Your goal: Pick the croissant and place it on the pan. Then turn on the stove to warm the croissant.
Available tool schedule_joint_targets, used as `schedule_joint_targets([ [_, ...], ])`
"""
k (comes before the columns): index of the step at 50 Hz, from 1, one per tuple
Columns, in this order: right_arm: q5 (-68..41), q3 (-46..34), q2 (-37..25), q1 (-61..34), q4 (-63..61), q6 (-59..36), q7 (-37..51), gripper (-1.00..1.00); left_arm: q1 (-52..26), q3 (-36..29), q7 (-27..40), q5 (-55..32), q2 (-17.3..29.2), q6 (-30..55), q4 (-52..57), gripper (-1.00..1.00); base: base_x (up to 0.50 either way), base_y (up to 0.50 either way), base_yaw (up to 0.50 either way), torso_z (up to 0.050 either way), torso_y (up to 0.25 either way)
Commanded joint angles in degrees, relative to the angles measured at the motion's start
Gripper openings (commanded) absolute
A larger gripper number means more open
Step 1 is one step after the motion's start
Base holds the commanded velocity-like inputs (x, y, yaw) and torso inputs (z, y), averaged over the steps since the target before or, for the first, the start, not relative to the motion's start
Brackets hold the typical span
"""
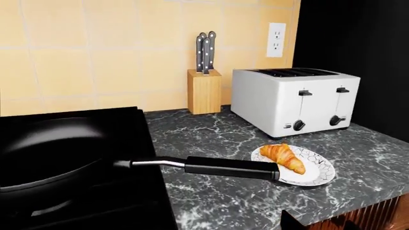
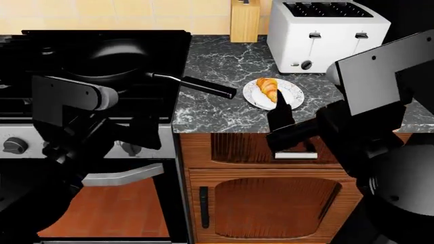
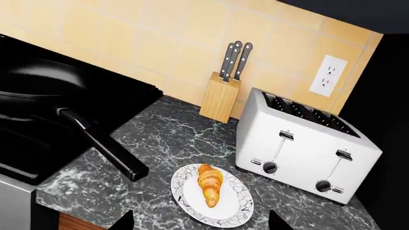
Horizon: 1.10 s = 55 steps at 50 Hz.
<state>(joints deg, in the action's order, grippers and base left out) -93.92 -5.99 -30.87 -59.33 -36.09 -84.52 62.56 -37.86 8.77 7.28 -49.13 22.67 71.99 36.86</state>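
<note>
Croissant on plate, pan on stove

My right fingers show only as tips at the frame edge; my arm hides part of the plate.

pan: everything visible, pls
The pan is round, black and slightly glossy, with a shallow, empty bowl. It sits upright on the stove grates. A short silver neck joins the bowl to a long black handle, which sticks out over the dark marble counter. The handle's tip ends beside the plate holding the croissant; in the left wrist view it overlaps the plate's rim, so contact is unclear. Neither claw touches it.
</note>
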Motion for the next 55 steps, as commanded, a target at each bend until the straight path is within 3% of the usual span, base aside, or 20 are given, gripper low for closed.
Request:
schedule_joint_targets([
  [1,-5.0,-1.8,-1.9,-3.6,3.0,0.4,3.5,1.00,-3.5,1.6,-0.1,-3.1,0.8,3.2,-1.1,1.00,0.00,0.00,0.00,0.000,0.000],
  [8,-6.0,-1.9,-2.4,-3.2,3.4,2.0,3.4,1.00,-3.8,1.5,0.6,-3.0,1.2,3.0,-0.9,1.00,0.10,0.00,0.00,0.000,0.000],
  [48,-10.3,-7.5,-4.9,-5.0,3.3,5.1,7.4,1.00,-2.8,1.4,0.5,-3.8,2.4,0.3,-0.9,1.00,0.50,0.00,0.00,0.000,0.000],
  [55,-13.8,-10.4,-5.9,-6.2,4.5,5.6,10.0,1.00,-2.7,0.5,0.0,-3.3,2.6,-0.7,-1.5,1.00,0.00,0.00,0.00,0.000,0.002],
])
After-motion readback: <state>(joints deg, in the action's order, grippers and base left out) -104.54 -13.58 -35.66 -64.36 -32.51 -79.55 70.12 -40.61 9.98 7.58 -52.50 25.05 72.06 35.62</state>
